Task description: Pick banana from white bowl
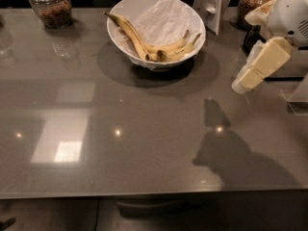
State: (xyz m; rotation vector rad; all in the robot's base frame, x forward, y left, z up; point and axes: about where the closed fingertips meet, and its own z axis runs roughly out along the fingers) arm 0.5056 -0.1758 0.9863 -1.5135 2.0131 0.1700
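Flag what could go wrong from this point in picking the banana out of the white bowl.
The gripper hangs at the right of the table, apart from the white bowl. Two shorter bananas lie between it and the banana, meeting its lower end, so it might grab the wrong one. The paper lining under them could get pinched and lift along.

Table (pixel 144 143): smooth glossy grey top, mirroring lights. White bowl (pixel 126 6): glossy, lined with crinkled paper (pixel 161 18). Banana (pixel 129 32): matt yellow, brown-bruised skin. Jar (pixel 50 6): clear glass. Gripper (pixel 245 81), right, above table: smooth cream plastic.
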